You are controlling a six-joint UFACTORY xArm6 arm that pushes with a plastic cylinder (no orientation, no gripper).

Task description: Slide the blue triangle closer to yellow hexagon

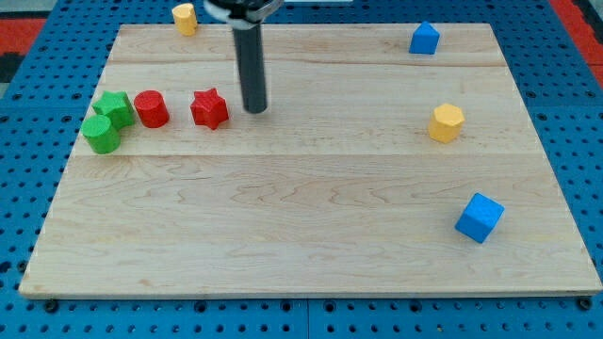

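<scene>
The blue triangle (424, 39) sits near the board's top edge at the view's right. The yellow hexagon (447, 123) lies below it, toward the right edge, well apart from it. My tip (255, 109) rests on the board left of centre, just right of the red star (209, 108). It is far to the left of both the blue triangle and the yellow hexagon.
A red cylinder (151, 108) and two green blocks (114, 107) (100, 134) cluster at the left. A yellow block (185, 18) sits at the top edge. A blue cube (480, 217) lies at the lower right. The wooden board (283, 235) rests on a blue pegboard.
</scene>
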